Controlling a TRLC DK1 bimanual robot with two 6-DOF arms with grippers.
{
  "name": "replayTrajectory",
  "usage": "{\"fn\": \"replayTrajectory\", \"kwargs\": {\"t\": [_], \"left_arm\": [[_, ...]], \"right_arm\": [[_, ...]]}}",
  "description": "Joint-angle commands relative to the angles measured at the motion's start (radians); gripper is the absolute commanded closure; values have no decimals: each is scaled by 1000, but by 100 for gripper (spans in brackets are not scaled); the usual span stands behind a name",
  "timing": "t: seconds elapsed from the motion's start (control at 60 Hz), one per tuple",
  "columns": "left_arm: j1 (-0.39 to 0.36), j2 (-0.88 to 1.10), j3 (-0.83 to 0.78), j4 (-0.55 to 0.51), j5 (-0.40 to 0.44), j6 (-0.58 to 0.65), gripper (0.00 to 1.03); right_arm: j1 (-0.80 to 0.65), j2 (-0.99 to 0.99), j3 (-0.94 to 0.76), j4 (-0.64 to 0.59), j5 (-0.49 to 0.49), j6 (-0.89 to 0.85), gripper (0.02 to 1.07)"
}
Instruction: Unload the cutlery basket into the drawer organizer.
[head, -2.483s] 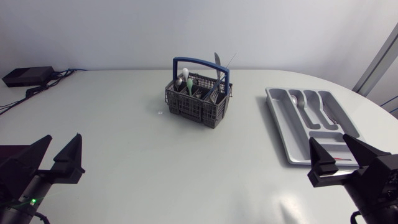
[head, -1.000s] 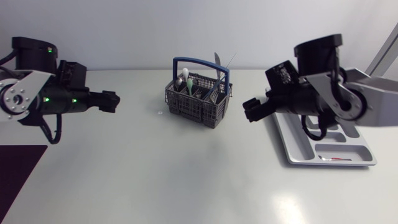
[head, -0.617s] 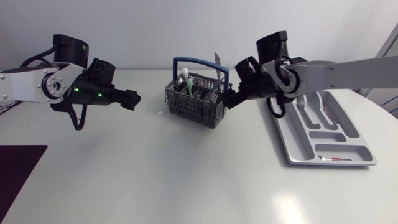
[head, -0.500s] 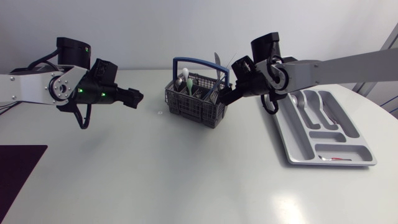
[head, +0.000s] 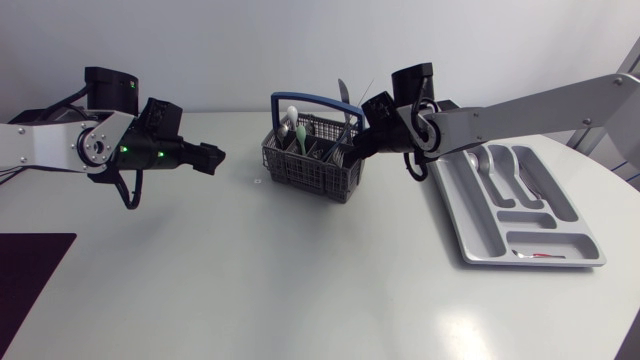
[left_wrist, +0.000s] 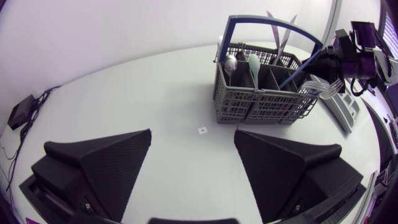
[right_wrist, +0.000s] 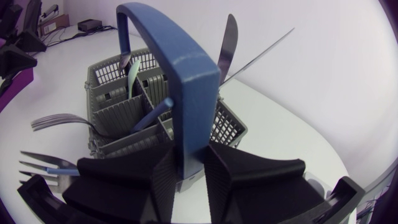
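Observation:
The grey cutlery basket (head: 308, 168) with its blue handle (head: 305, 100) stands at the table's middle back, holding a knife (head: 342, 95), spoons and forks. My right gripper (head: 358, 140) is at the basket's right end; in the right wrist view the right gripper (right_wrist: 188, 180) is shut on the blue handle (right_wrist: 180, 81), a finger on each side. Forks (right_wrist: 56, 121) stick out beside it. My left gripper (head: 212, 157) hovers open to the left of the basket (left_wrist: 261, 102), apart from it. The grey drawer organizer (head: 482, 232) lies at the right, with spoons (head: 480, 160) in it.
A small red-tipped item (head: 540, 256) lies in the organizer's nearest compartment. A tiny white tag (head: 257, 182) sits on the table left of the basket. A dark mat (head: 30, 262) lies at the front left edge.
Both arms moved from the near corners toward the basket. My right gripper closed on the blue handle, and the basket shifted slightly left. The left gripper stayed open.

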Motion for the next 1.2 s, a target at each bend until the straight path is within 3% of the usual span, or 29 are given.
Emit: {"fn": "replayTrajectory", "kwargs": {"t": [0.0,0.6,0.65,0.683,0.717,0.75,0.783,0.983,1.083,1.183], "left_arm": [[9,-2,-31,6,17,20,10],[4,-140,-124,-93,86,114,10],[-1,-149,-138,-93,86,131,10],[-8,-155,-147,-93,86,138,10],[-14,-158,-157,-91,86,149,10],[-21,-167,-166,-88,86,160,10],[-25,-177,-175,-87,86,163,10],[-42,-272,-212,-143,86,229,10],[-63,-282,-215,-212,87,273,13],[-73,-263,-220,-234,115,287,22]], "right_arm": [[27,-47,-71,3,2,-47,101],[145,-585,-614,-62,-24,25,98],[145,-599,-632,-52,-24,29,85],[144,-605,-644,-41,-23,33,67],[138,-616,-651,-38,-20,36,39],[132,-633,-655,-41,-20,37,20],[125,-660,-661,-47,-20,37,13],[115,-907,-710,-193,-21,34,15],[115,-1016,-741,-259,-21,34,35],[112,-1059,-766,-296,-23,34,68]]}}
